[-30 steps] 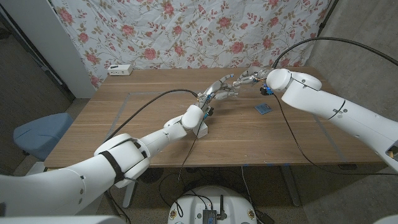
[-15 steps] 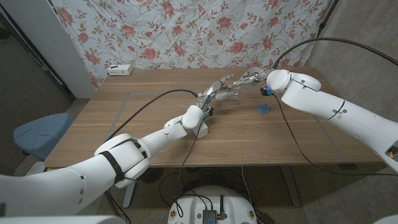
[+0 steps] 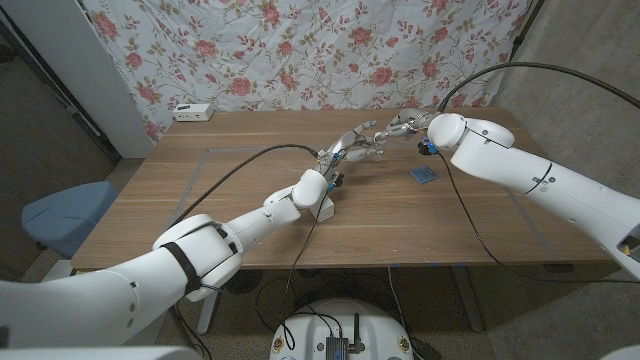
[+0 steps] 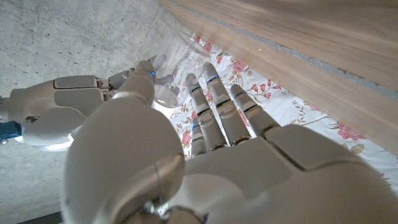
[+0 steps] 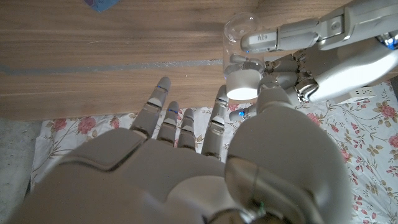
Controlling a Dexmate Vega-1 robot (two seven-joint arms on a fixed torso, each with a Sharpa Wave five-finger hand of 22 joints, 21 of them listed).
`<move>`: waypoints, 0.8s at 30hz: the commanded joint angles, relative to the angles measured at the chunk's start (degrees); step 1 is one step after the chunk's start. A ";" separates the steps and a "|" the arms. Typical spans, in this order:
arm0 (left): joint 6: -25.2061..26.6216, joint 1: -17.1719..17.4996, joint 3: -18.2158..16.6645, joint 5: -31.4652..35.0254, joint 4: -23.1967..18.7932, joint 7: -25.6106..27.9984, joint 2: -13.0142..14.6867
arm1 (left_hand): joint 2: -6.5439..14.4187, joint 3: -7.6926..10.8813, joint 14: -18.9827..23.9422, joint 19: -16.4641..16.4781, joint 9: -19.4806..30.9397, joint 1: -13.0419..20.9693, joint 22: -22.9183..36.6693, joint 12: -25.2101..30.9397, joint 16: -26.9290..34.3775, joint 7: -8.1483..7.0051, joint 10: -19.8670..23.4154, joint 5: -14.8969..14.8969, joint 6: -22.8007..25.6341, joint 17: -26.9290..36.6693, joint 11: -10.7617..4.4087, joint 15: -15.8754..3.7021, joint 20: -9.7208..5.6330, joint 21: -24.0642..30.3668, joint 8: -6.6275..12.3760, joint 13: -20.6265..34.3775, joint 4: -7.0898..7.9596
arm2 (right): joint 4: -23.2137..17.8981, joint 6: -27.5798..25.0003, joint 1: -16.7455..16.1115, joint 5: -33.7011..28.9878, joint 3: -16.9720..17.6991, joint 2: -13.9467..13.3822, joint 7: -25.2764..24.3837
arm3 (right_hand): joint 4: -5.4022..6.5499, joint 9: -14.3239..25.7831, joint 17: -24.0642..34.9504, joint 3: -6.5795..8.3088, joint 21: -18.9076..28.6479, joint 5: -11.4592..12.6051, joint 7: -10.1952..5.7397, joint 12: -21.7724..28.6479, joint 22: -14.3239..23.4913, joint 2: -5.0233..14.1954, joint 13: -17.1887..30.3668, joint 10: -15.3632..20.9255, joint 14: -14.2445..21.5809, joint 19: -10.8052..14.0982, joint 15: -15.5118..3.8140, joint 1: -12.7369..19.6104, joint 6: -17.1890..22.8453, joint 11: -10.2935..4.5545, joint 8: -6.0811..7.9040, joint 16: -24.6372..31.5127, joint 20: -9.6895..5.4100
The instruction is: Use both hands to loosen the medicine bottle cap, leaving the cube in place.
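A clear medicine bottle [image 5: 241, 32] with a white cap [image 5: 241, 84] is held up over the table's far middle, between both hands. My left hand [image 3: 350, 146] grips the clear body, its fingers [image 5: 277, 40] wrapped around it. From the other side my right hand [image 3: 399, 125] reaches in, and a fingertip [image 5: 220, 99] and the thumb meet at the cap. The left wrist view looks past my left hand [image 4: 224, 155] to the bottle [image 4: 166, 90] and my right hand [image 4: 68, 109]. The flat blue square [image 3: 424, 175] lies on the table under my right forearm, and its corner [image 5: 99, 4] also shows.
A white box [image 3: 193, 111] sits at the table's back left corner. A black cable [image 3: 250, 160] trails over the wood along my left arm. A floral cloth [image 3: 300, 50] hangs behind the table, and a blue seat [image 3: 60, 215] stands off its left side.
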 commanded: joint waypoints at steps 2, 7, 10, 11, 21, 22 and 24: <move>-1.11 -0.93 0.31 -0.39 2.33 -0.03 -0.86 | 0.32 0.55 0.37 -0.32 0.17 0.08 0.07 0.46 -0.06 -0.20 1.43 0.49 0.42 0.07 -0.80 -5.11 -0.33 0.06 0.24 0.27 0.02 | 0.54 0.09 0.19 -0.53 -0.50 0.34 -0.54 | -0.56 0.33 0.04 0.18 0.52 0.42 -0.14 0.26 0.22 0.24 0.24 0.78 0.66 0.56 -0.04 0.57 1.29 0.16 0.56 0.51 0.06; -1.38 -1.22 0.47 -0.59 3.02 -0.10 -1.11 | 0.31 0.56 0.34 -0.32 0.17 0.04 0.07 0.43 -0.08 -0.24 1.38 0.49 0.49 0.06 -0.82 -5.07 -0.30 0.06 0.23 0.27 0.04 | 0.66 0.39 -0.13 -0.71 -0.35 0.49 -1.11 | -1.02 0.56 0.03 0.41 0.53 0.47 -0.19 0.32 0.22 0.50 0.24 1.30 1.34 0.77 -0.54 1.03 2.02 0.00 0.99 0.72 -0.01; -1.52 -1.33 0.56 -0.68 3.39 -0.05 -1.29 | 0.32 0.56 0.37 -0.32 0.17 0.02 0.07 0.43 -0.06 -0.25 1.38 0.49 0.49 0.07 -0.83 -5.05 -0.29 0.06 0.22 0.27 0.04 | 0.65 0.37 -0.29 -1.04 -0.35 0.59 -1.58 | -1.25 0.67 0.02 0.48 0.60 0.48 -0.53 0.34 0.22 0.56 0.23 1.55 1.68 1.04 -0.79 1.23 2.54 -0.43 1.27 0.81 -0.09; -1.54 -1.39 0.62 -0.70 3.51 -0.11 -1.33 | 0.32 0.56 0.38 -0.28 0.17 0.02 0.07 0.45 -0.05 -0.29 1.42 0.49 0.53 0.07 -0.86 -5.03 -0.37 0.07 0.23 0.27 0.05 | 0.64 0.36 -0.35 -1.10 -0.31 0.61 -1.70 | -1.34 0.72 0.03 0.53 0.60 0.49 -0.72 0.35 0.22 0.64 0.23 1.67 1.83 1.08 -0.89 1.30 2.89 -0.53 1.45 0.86 -0.10; -2.00 -1.75 0.94 -0.99 4.58 -0.08 -1.79 | 0.30 0.55 0.39 -0.30 0.17 -0.10 0.07 0.44 -0.05 -0.21 1.42 0.48 0.55 0.07 -0.89 -4.97 -0.34 0.06 0.19 0.27 0.09 | 0.70 0.39 -0.67 -1.59 -0.29 0.78 -2.25 | -1.82 0.84 0.11 0.86 0.66 0.49 -1.84 0.54 0.23 1.35 0.21 2.90 2.98 1.64 -2.23 1.76 4.74 -1.05 2.27 1.24 -0.55; -2.00 -1.76 0.95 -1.04 4.59 -0.14 -1.80 | 0.31 0.57 0.38 -0.28 0.17 -0.08 0.07 0.46 -0.06 -0.31 1.47 0.48 0.61 0.07 -0.90 -5.01 -0.37 0.07 0.20 0.27 0.08 | 0.72 0.42 -0.68 -1.65 -0.33 0.80 -2.26 | -1.84 0.84 0.12 0.86 0.68 0.48 -1.84 0.52 0.23 1.38 0.21 2.92 3.09 1.71 -2.38 1.76 4.74 -1.07 2.27 1.28 -0.56; -1.99 -1.77 0.98 -1.13 4.58 -0.25 -1.81 | 0.26 0.54 0.36 -0.27 0.17 -0.10 0.07 0.43 -0.06 -0.33 1.40 0.47 0.62 0.07 -0.90 -4.98 -0.33 0.08 0.19 0.27 0.07 | 0.72 0.47 -0.81 -1.96 -0.41 0.88 -2.64 | -1.88 0.84 0.13 0.84 0.66 0.46 -2.09 0.58 0.23 1.41 0.21 3.20 3.20 1.73 -2.50 1.73 5.01 -1.29 2.38 1.31 -0.55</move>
